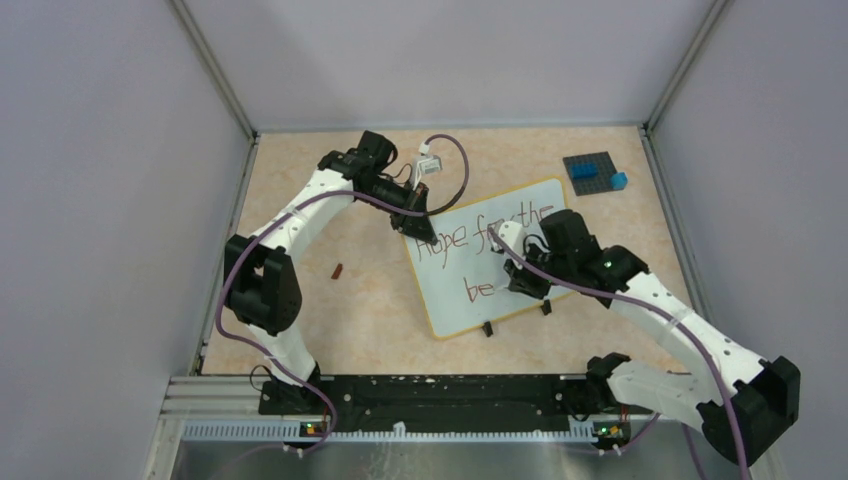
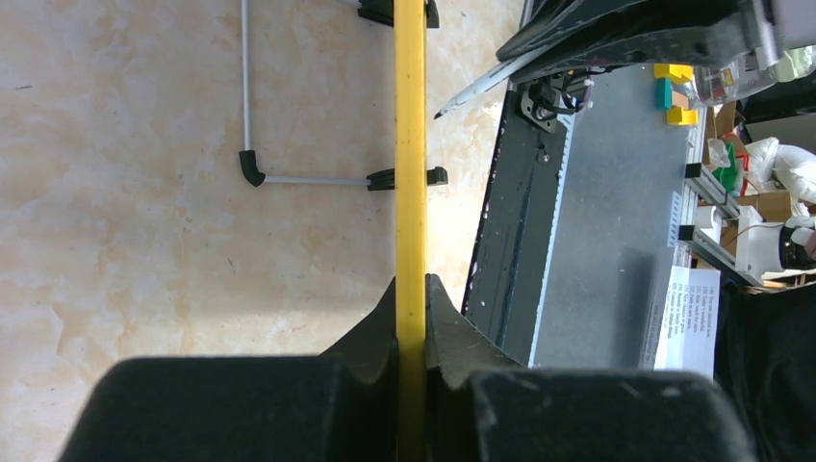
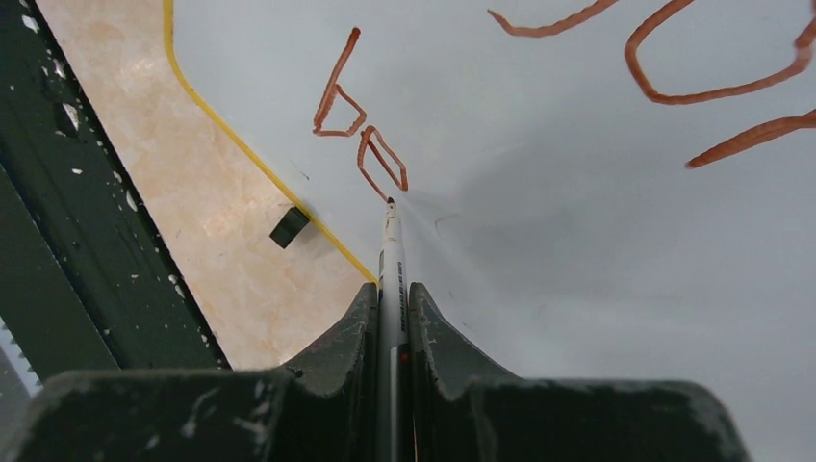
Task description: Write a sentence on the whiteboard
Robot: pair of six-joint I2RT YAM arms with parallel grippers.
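The whiteboard (image 1: 470, 300) lies tilted on the table, white with a thin yellow rim and black feet. On it stand reddish-brown words: "Hope for the" above and "be" (image 1: 481, 290) below. My left gripper (image 1: 414, 222) is shut on the board's far left corner; its wrist view shows the yellow rim (image 2: 411, 173) pinched between the fingers. My right gripper (image 1: 520, 275) is shut on a white marker (image 3: 391, 250). The marker tip touches the board at the foot of the "e" (image 3: 382, 162). Part of the top line is hidden by the right arm.
A dark grey studded plate (image 1: 592, 172) with blue bricks stands at the back right. A small brown marker cap (image 1: 337, 270) lies on the table left of the board. Grey walls close the table on three sides.
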